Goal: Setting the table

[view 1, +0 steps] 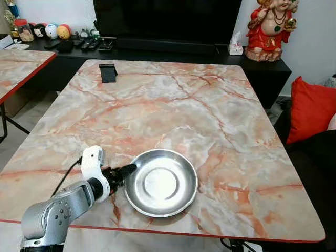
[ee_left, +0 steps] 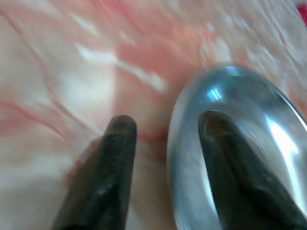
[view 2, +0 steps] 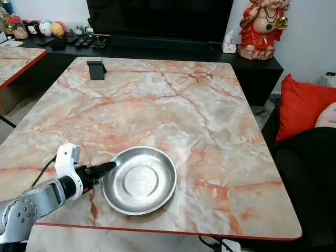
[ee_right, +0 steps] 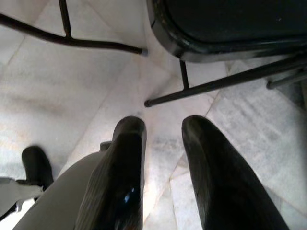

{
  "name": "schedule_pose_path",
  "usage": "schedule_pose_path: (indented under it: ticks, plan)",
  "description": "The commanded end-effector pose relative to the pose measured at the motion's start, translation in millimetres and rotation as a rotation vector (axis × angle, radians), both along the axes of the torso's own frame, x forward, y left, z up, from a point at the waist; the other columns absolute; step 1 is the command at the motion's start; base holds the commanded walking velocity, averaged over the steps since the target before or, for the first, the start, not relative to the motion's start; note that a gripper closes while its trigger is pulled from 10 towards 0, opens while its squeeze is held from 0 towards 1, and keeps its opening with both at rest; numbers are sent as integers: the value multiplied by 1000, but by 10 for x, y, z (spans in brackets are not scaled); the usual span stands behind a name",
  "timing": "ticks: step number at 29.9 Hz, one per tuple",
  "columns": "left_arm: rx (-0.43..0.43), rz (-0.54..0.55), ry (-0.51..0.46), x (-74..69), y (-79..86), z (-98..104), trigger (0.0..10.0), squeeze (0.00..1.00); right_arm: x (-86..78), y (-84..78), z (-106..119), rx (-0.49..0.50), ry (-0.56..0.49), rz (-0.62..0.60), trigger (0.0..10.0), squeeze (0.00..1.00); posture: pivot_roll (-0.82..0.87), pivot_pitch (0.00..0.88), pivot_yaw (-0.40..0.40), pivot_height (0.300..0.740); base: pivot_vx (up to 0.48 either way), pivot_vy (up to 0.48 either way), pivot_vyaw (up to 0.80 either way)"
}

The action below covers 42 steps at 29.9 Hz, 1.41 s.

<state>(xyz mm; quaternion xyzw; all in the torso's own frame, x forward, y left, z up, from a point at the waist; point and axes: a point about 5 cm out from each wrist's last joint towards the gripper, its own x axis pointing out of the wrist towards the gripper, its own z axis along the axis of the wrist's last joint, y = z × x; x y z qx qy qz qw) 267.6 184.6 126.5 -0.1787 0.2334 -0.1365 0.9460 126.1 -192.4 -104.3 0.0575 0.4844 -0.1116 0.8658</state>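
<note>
Left wrist view, left claw (ee_left: pixel 163 129) spread astride round steel bowl (view 1: pixel 161 182) rim, seemingly touching

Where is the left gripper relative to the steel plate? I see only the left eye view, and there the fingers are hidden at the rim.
Observer: In the left wrist view, the left gripper straddles the steel plate's rim: one finger is over the inside, the other finger is outside, over the marble table.
Operator: Are the fingers closed on the rim?
Observer: No, there is a clear gap between the outer finger and the rim, so the gripper is open.
Operator: And where is the right gripper?
Observer: The right gripper hangs beside the table, fingers apart, pointing at the tiled floor near black chair legs.
</note>
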Motion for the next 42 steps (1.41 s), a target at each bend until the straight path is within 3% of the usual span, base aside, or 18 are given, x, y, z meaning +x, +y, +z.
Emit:
schedule_pose_path:
  ticks: [1,4,5,7,9,10,13,20,26,42]
  plan:
    - [48,52,-81,75,69,121,10000,0,-7,-25,-1,0,8,-7,10000,0,57,0,-30,740,0,0,0]
    - [74,98,-178,135,126,245,10000,0,-7,-25,-1,0,8,-7,10000,0,57,0,-30,740,0,0,0]
    - [109,128,-276,172,154,363,10000,0,-7,-25,-1,-1,8,-7,10000,0,57,0,-30,740,0,0,0]
    - [128,149,-354,190,160,452,10000,0,-6,-25,-1,-1,8,-7,10000,0,57,0,-30,740,0,0,0]
    - [193,138,-430,195,127,523,10000,0,-6,-26,0,-2,7,-7,10000,0,57,0,-30,740,0,0,0]
    - [281,101,-500,189,54,547,10000,0,-7,-26,0,-2,7,-8,10000,0,56,0,-34,740,0,0,0]
    - [360,82,-574,184,-23,539,10000,0,-5,-24,0,-2,6,-7,10000,0,55,0,-34,740,0,0,0]
    - [465,153,-660,238,-105,461,10000,0,-13,-23,-2,-4,5,-13,10000,0,40,0,-33,740,0,0,0]
    - [519,153,-703,237,-119,417,10000,0,-25,-15,-6,-2,6,-23,10000,0,33,0,-27,740,0,0,0]
    - [515,180,-689,226,-80,257,10000,0,-47,-4,-15,-11,19,-5,10000,0,35,0,-17,740,0,0,0]
